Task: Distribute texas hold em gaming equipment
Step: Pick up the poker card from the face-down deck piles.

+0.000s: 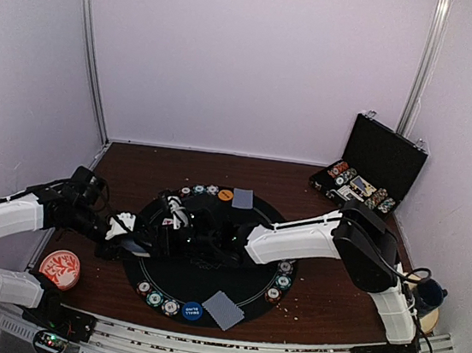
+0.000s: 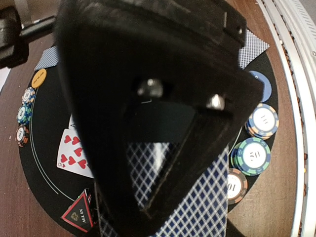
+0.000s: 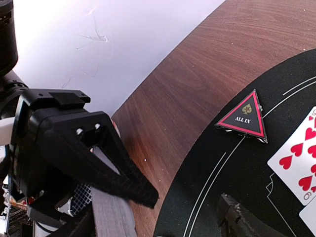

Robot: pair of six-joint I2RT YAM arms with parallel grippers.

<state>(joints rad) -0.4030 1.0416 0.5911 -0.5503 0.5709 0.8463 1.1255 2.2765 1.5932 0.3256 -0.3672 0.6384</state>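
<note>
The left gripper [image 2: 158,197] clamped on the blue-checked deck [image 2: 202,197] over the mat's [image 1: 204,297] left edge, the right gripper [image 1: 165,224] gaped empty beside it and hogged the view, so dealing seemed underway and next probably needed pinching just the top card.

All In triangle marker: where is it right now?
The All In marker lies flat near the edge of the black mat, beside the face-up hearts card, in the right wrist view's right half.

The right gripper [image 2: 148,210], a blurred dark body, hides most of the mat [image 2: 44,123]; the card deck [image 2: 207,207] and the hearts card [image 3: 296,163] are cut off at view edges.
</note>
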